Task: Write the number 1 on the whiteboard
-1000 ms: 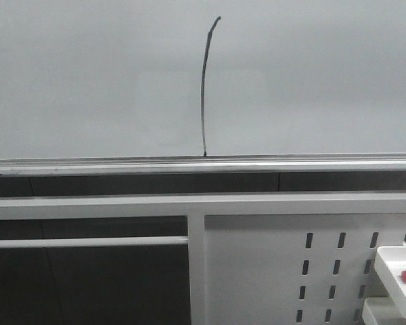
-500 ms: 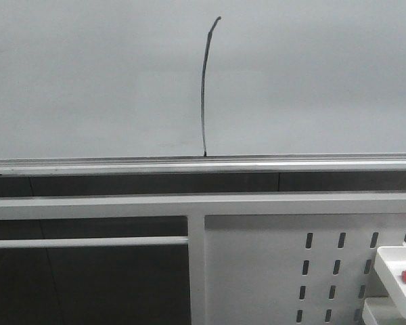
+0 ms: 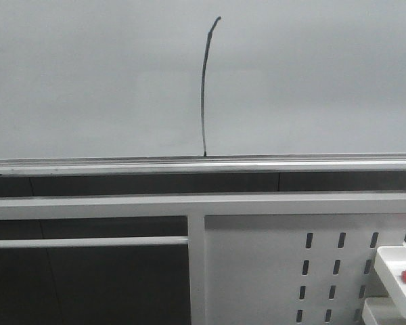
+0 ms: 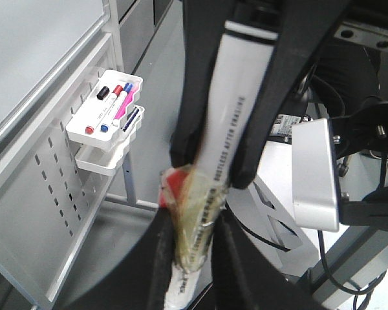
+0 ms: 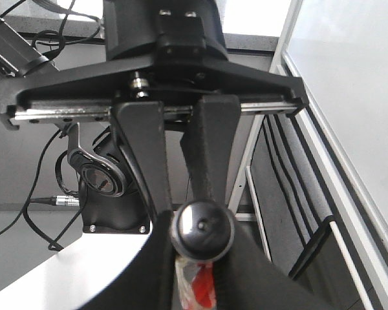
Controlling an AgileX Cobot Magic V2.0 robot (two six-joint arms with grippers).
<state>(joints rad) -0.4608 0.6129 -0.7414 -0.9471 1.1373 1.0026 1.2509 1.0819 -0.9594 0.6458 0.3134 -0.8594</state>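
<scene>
Nothing moved on the whiteboard (image 3: pixel 88 81) since the earlier frames; the number 1 (image 3: pixel 204 88) stood unchanged.
The thin black stroke ran from a small hooked top down to the board's silver rail (image 3: pixel 203 164), above a perforated panel (image 3: pixel 277 264). The left gripper (image 4: pixel 207 174) was pinched on a white marker (image 4: pixel 229 110), near a small tray of pens (image 4: pixel 110 110). The right gripper (image 5: pixel 200 226) was clamped on a round dark-ended object (image 5: pixel 202 227).

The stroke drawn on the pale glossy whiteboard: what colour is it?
Black, a thin near-vertical marker stroke; front view shows it best.
</scene>
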